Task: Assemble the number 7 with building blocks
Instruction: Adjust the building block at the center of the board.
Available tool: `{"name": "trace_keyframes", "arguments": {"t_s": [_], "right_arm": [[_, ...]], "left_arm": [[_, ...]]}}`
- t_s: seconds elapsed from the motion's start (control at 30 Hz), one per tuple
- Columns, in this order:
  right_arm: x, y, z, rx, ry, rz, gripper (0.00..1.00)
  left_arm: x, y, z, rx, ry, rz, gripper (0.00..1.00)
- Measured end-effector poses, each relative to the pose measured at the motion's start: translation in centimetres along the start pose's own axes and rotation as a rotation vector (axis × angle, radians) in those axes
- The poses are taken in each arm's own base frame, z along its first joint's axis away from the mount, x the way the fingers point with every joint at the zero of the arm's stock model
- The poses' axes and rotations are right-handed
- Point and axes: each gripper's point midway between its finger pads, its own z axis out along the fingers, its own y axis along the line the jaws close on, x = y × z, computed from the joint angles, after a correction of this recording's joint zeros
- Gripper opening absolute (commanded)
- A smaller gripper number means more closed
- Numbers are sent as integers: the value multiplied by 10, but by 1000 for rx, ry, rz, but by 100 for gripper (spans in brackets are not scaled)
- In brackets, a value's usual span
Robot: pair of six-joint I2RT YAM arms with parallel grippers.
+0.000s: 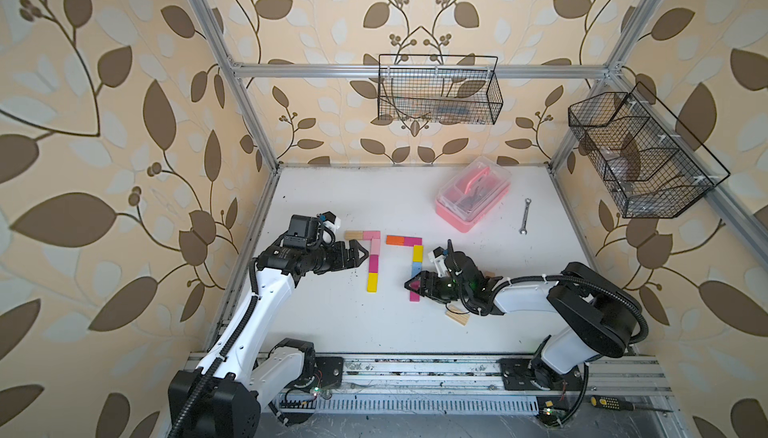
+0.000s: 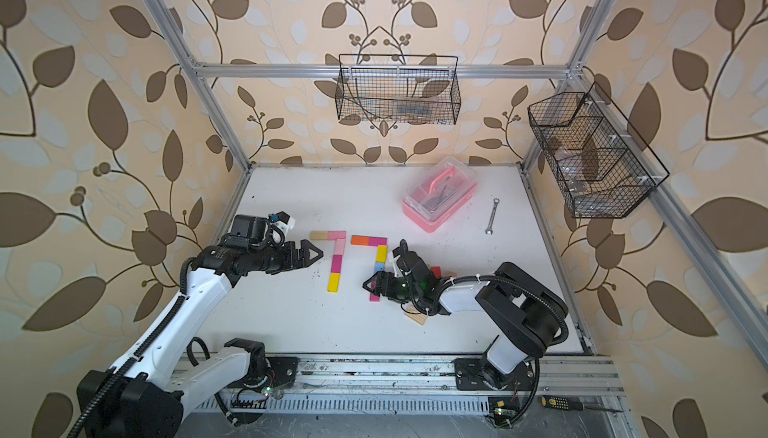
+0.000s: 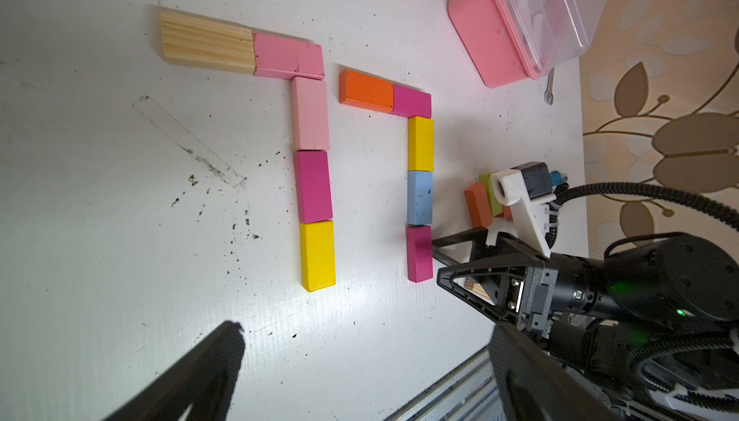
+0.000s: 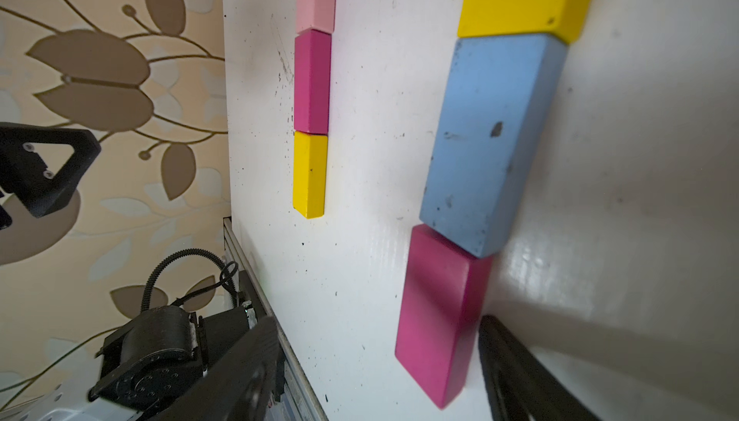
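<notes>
Two 7 shapes of building blocks lie flat on the white table (image 1: 332,323). The left number 7 (image 1: 374,257) has a wood and a pink block as bar and light pink, magenta and yellow as stem. The right number 7 (image 1: 417,255) has an orange and magenta bar, then yellow and blue (image 4: 492,139). Its last magenta block (image 4: 440,311) sits slightly askew. My right gripper (image 4: 374,339) stands open around that block, one finger right beside it. My left gripper (image 1: 362,253) hovers open and empty, left of the first 7.
Loose blocks lie by the right arm: a wood one (image 1: 457,317), an orange one (image 3: 478,205) and a green one (image 3: 492,195). A pink clear-lidded box (image 1: 471,194) and a wrench (image 1: 525,216) lie at the back right. Wire baskets (image 1: 438,90) hang on the walls.
</notes>
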Motion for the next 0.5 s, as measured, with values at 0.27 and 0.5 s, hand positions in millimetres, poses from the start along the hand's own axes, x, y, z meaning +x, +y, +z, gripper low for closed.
{"name": "trace_keyframes", "arguments": {"t_s": [0.27, 0.5], "right_arm": [[-35, 36, -57, -8, -148, -185, 100], [-84, 68, -150, -37, -387, -421, 98]], "left_arm": [[1, -4, 0, 27, 7, 8, 99], [4, -16, 0, 95, 23, 32, 99]]}}
